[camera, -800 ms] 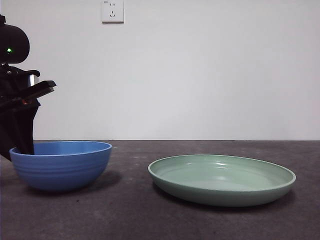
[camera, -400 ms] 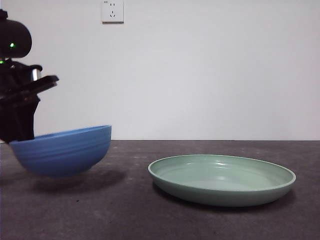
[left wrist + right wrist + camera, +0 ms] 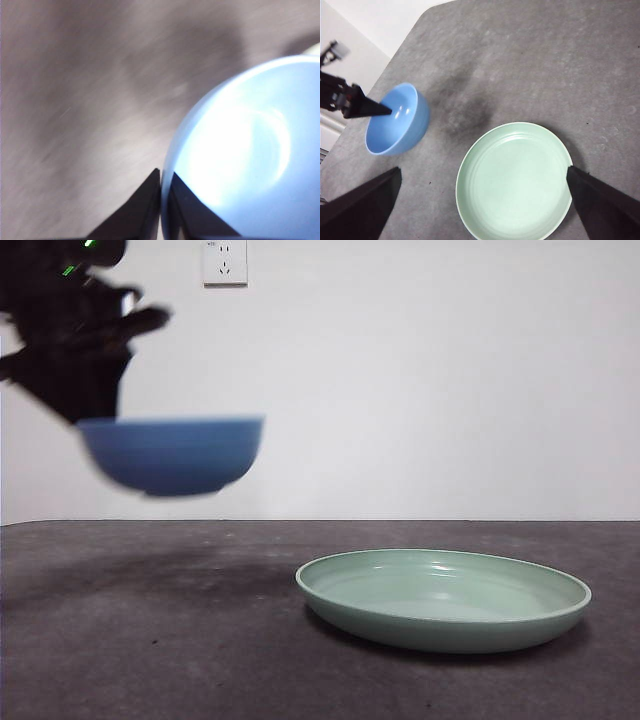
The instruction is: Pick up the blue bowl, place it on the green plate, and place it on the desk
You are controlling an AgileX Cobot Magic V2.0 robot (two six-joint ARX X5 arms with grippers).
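Left gripper [image 3: 161, 192]: you see it clamped on the blue bowl [image 3: 172, 454] rim, seemingly airborne above the desk [image 3: 200, 640].
Right gripper [image 3: 482, 200]: jaws spread wide above the green plate [image 3: 515, 182].

Dark speckled desk [image 3: 150, 640] — only the green plate [image 3: 443, 598] directly on it, a soft shadow beside the plate.

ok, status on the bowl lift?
Left gripper shut on blue bowl rim, bowl airborne above the desk. Right gripper open, hovering over the green plate. Plate empty, nothing between bowl and plate.
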